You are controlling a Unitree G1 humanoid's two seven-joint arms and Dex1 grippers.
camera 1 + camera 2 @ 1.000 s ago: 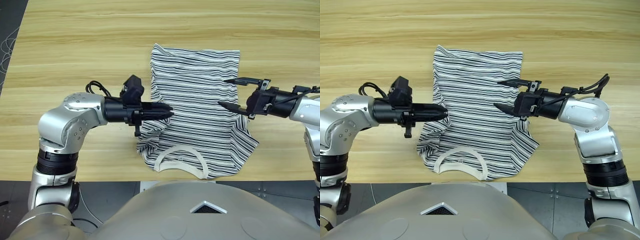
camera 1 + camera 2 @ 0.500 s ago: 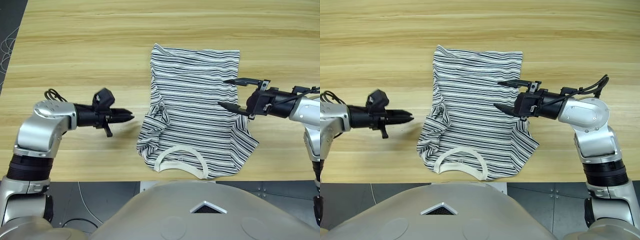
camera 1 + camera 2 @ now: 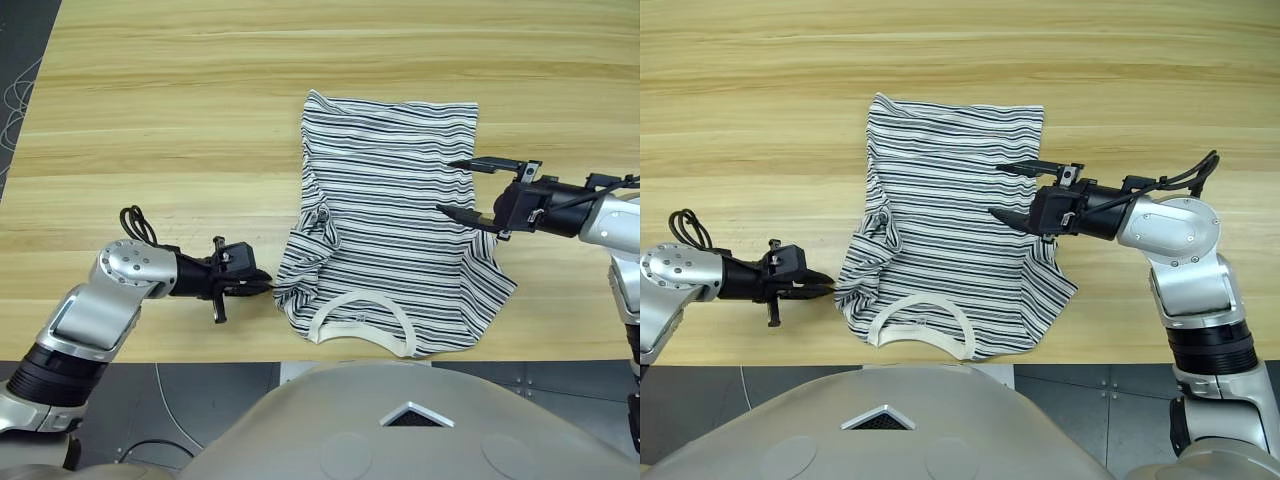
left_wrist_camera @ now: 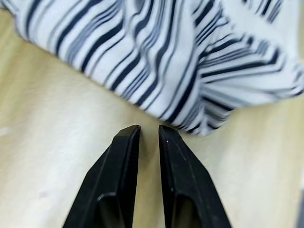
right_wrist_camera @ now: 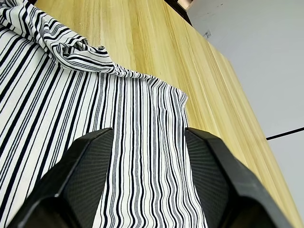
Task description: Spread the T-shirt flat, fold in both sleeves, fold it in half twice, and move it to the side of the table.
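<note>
You have the striped T-shirt lying on the wooden bench, with its cream collar at the near edge, its hem toward the far side, and the cloth bunched along its left side. Your left gripper sits low over the bench just beside the shirt's near left corner, its fingers only narrowly apart with nothing between them. Your right gripper hangs over the shirt's right half, fingers spread wide.

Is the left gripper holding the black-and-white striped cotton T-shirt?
No, the left gripper is empty and sits just short of the T-shirt.
</note>
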